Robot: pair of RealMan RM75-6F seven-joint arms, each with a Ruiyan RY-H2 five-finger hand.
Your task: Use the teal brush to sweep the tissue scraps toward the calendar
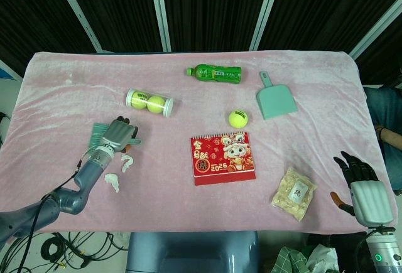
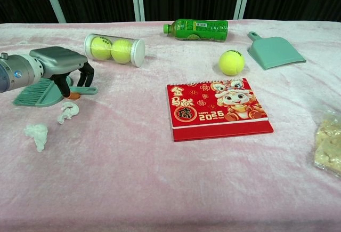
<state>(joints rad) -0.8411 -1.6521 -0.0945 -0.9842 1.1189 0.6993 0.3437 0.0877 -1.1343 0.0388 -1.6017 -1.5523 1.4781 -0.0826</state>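
Brush: while my left hand [image 2: 56,64] arches over it, fingers curled down around its handle, grip unclear to me, the teal plastic brush [image 2: 40,92] lies flat, left of the red 2026 desk calendar [image 2: 217,107].
Scraps: two white tissue scraps [image 2: 67,111] lie just in front of that hand.
Right hand [image 1: 364,189]: fingers apart, holding nothing, right of the calendar.

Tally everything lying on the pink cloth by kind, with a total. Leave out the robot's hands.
Tennis balls: 3 (one loose, two in the clear tube)
Tissue scraps: 2
Teal brush: 1
Teal dustpan: 1
Green bottle: 1
Calendar: 1
Snack bag: 1
Total: 10
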